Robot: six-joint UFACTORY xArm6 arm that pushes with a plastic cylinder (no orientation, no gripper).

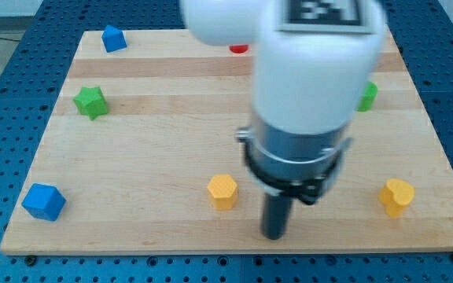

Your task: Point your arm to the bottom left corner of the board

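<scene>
My tip [274, 234], a bare rod with no gripper to spread or close, rests on the pale wooden surface [148, 157] near the view's bottom centre, just right of the yellow hexagonal block [222, 191]. The bottom left corner holds a blue cube-like block [43, 201], well apart from it.

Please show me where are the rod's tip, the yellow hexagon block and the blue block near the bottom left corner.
my tip [274, 235]: camera view, the rod's very lower end.
yellow hexagon block [222, 189]: camera view, its top face.
blue block [43, 202]: camera view, middle of the block.
</scene>
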